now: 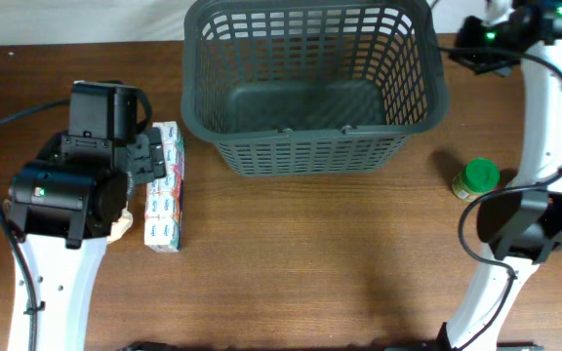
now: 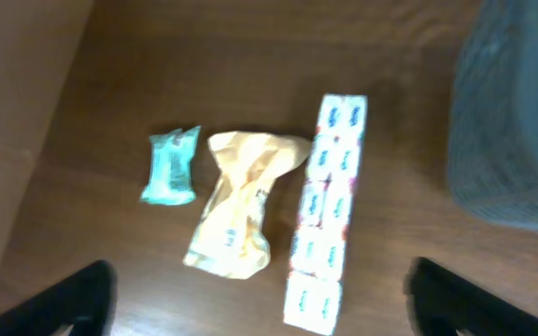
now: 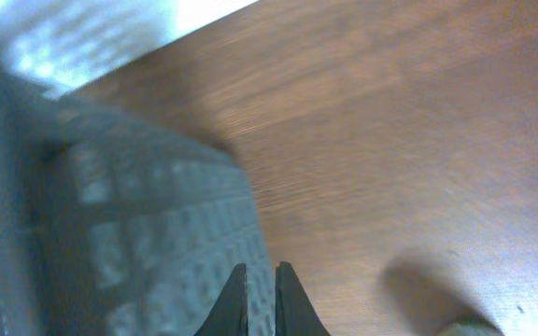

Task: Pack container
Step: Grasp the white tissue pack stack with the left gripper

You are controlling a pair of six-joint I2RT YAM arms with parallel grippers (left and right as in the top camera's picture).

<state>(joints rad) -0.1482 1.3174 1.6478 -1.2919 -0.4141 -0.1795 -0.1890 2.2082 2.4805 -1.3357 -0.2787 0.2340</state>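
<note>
The container, a large dark grey basket (image 1: 310,78) with slotted sides, stands at the back middle and looks empty. It also shows in the left wrist view (image 2: 516,121) and in the right wrist view (image 3: 129,233). My left gripper (image 1: 149,156) is open and empty (image 2: 260,285) above a long white box (image 2: 330,205), a crumpled yellow packet (image 2: 241,210) and a small teal packet (image 2: 171,168). My right gripper (image 1: 457,54) is shut and empty (image 3: 261,273), hovering by the basket's right rim.
The long white box (image 1: 165,190) lies left of the basket, partly under my left arm. A green-lidded jar (image 1: 476,179) stands on the table at the right, in front of the basket's right corner. The right arm's middle joint is near it.
</note>
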